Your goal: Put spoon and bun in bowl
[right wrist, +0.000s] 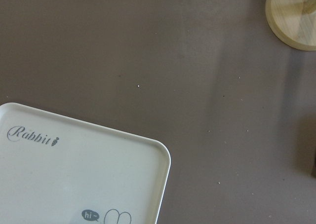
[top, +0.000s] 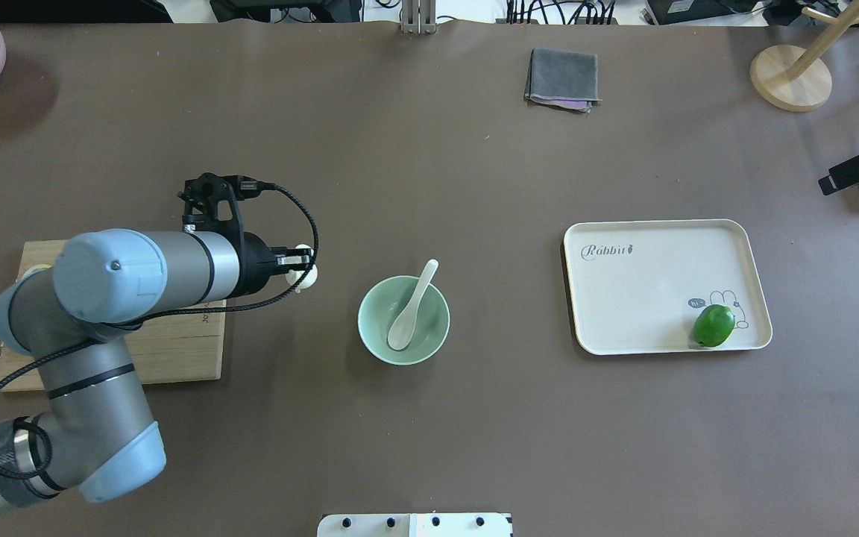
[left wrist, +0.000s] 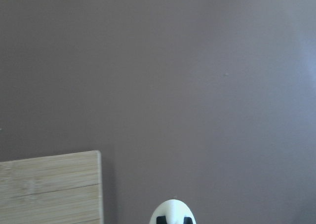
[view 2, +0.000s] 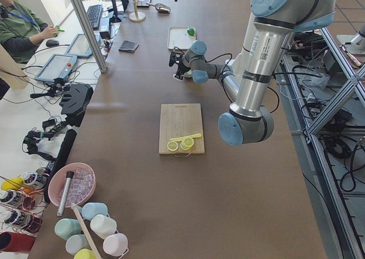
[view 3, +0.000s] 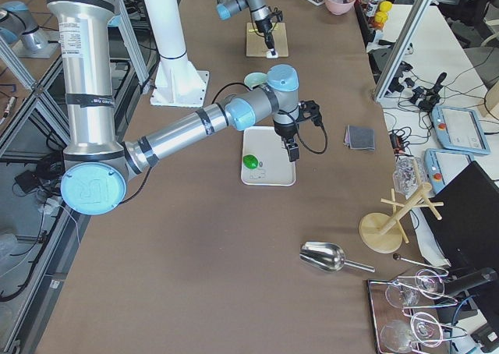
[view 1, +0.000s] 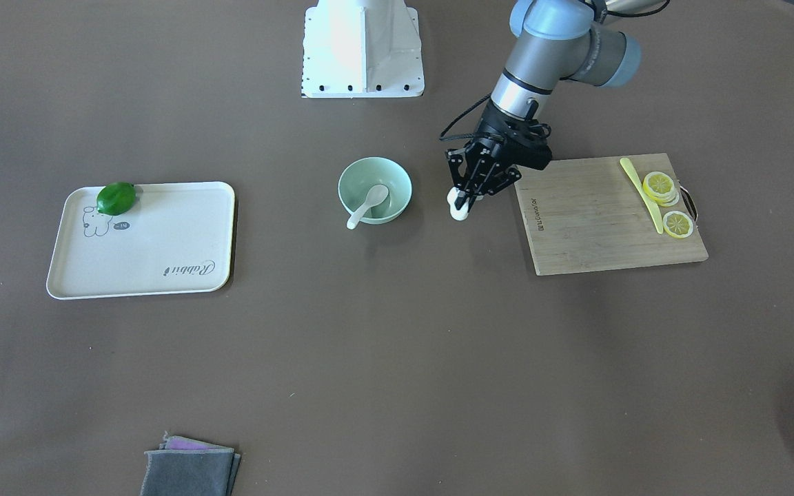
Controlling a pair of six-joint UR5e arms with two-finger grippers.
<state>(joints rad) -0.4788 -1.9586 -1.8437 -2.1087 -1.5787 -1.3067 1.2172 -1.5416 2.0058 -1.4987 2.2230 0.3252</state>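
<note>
Spoon (view 1: 368, 204): it is already laid in the bowl (view 1: 397, 180), scoop down inside, handle leaning out over the rim.
Bun (view 1: 458, 209): it is held just beside the bowl, on the board (view 1: 597, 219) side, between bowl and board.
Left gripper (view 1: 466, 202): it is clenched on the bun, pointing down; in the wrist view the white bun is seen pinched between two dark fingertips.
Right gripper (top: 847, 173): it is kept well away from the bowl, past the tray (top: 653, 283); whether it is open cannot be told.
Step in hand: the bun is likely being carried to the bowl.
How to do it well: the bun should be kept lifted above the rim, moved over the bare part of the bowl away from the spoon handle, lowered a little, then let go softly.
Danger: the spoon could be bumped and flipped out.
</note>
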